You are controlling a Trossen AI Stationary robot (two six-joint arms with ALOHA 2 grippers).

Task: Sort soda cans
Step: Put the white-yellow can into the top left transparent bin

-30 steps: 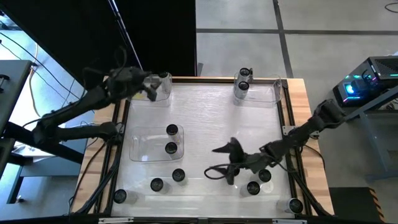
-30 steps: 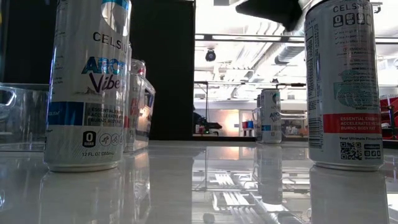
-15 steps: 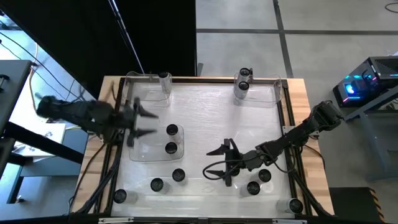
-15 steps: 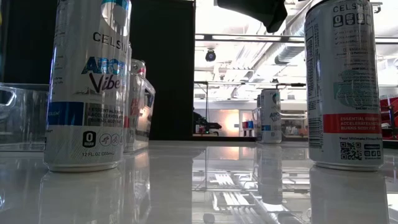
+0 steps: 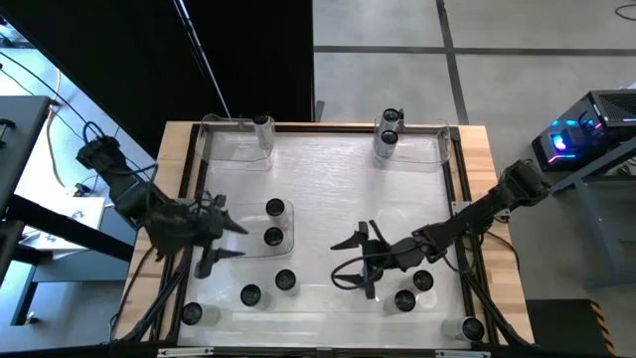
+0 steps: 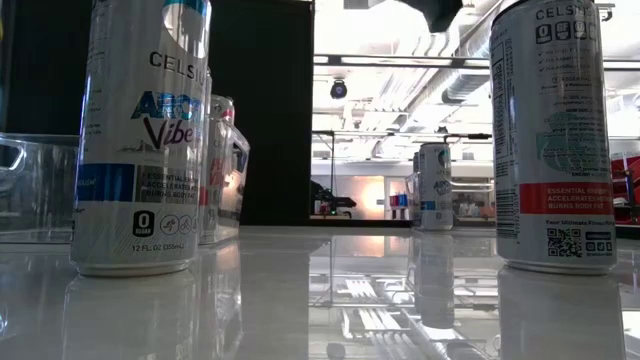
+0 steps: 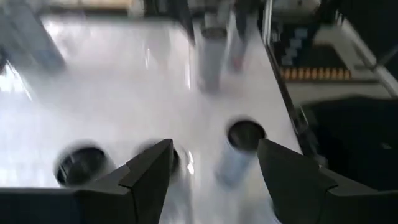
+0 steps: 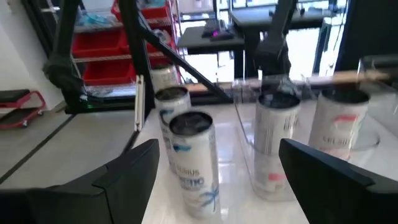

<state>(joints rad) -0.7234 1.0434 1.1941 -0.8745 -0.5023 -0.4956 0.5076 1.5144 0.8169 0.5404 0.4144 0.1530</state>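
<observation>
Beside middle tray (image 5: 224,239), left tool (image 5: 221,242) swung back from far tray (image 5: 234,142), fingers spread, seemingly empty; next can (image 5: 274,237) just ahead. Right tool (image 5: 360,259) spread, waiting.

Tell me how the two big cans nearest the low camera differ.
The left can reads "Arctic Vibe" in blue with a blue band; the right can has a red band and a QR code. The left shows its front, the right its back panel. Both stand upright, silvery, same brand.
</observation>
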